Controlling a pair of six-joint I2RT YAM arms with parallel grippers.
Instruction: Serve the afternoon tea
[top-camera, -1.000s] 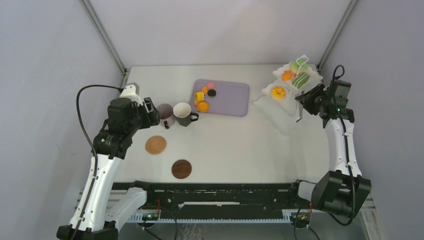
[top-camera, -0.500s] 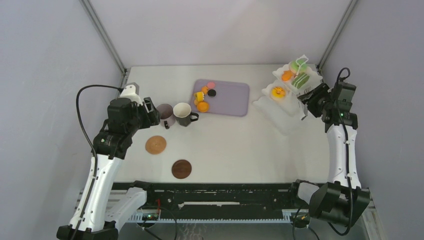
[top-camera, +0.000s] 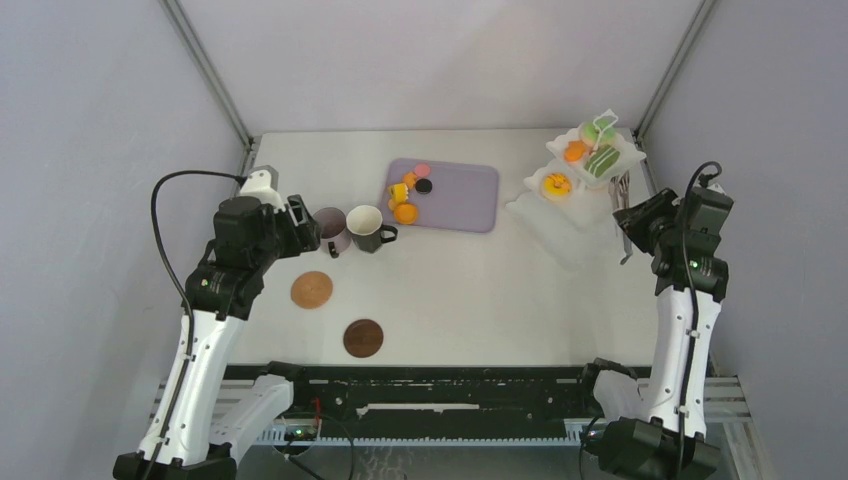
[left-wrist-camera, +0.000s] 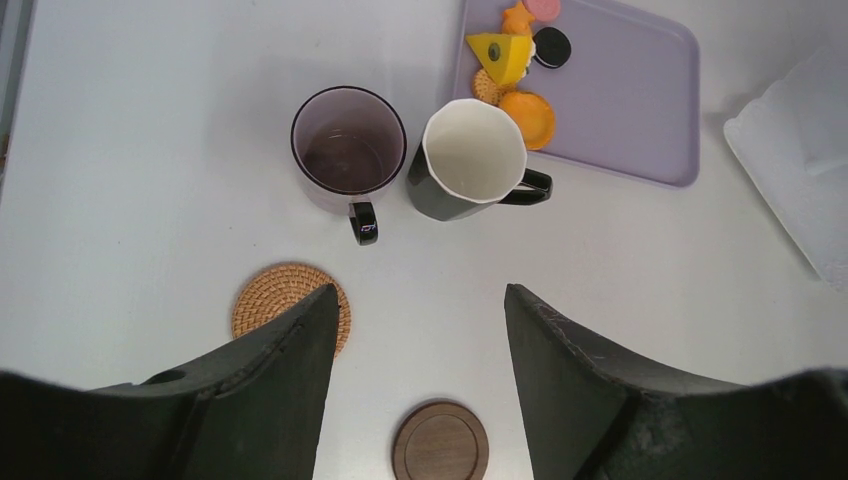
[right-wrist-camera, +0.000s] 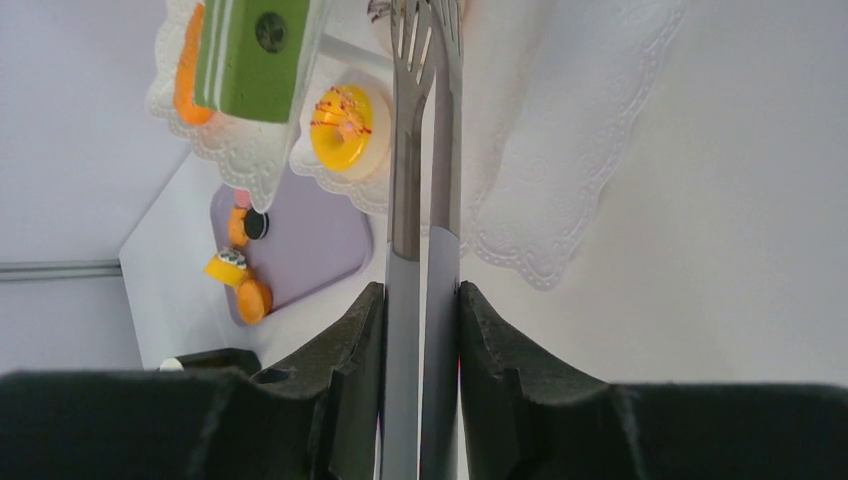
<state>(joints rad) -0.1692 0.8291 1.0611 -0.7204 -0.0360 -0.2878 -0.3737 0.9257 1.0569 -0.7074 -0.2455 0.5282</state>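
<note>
The mauve mug (top-camera: 331, 229) and the dark mug with white inside (top-camera: 366, 227) stand side by side left of centre; both show in the left wrist view (left-wrist-camera: 348, 152) (left-wrist-camera: 472, 158). A woven coaster (top-camera: 311, 289) and a dark wooden coaster (top-camera: 363, 338) lie nearer. My left gripper (left-wrist-camera: 418, 300) is open and empty above the coasters. Small sweets (top-camera: 405, 195) lie on the lilac tray. The white tiered stand (top-camera: 590, 160) holds a yellow doughnut (right-wrist-camera: 341, 125) and green and orange pieces. My right gripper (right-wrist-camera: 422, 295) is shut on two long forks (right-wrist-camera: 425, 120), right of the stand.
The lilac tray (top-camera: 462, 195) lies at the back centre. A white lace-edged plate (top-camera: 550, 225) of the stand spreads toward the table's middle. Frame posts rise at both back corners. The arm bases and a black rail run along the near edge.
My right arm has drawn back to the right and toward the near side with the forks, away from the stand. The left arm has not moved.
</note>
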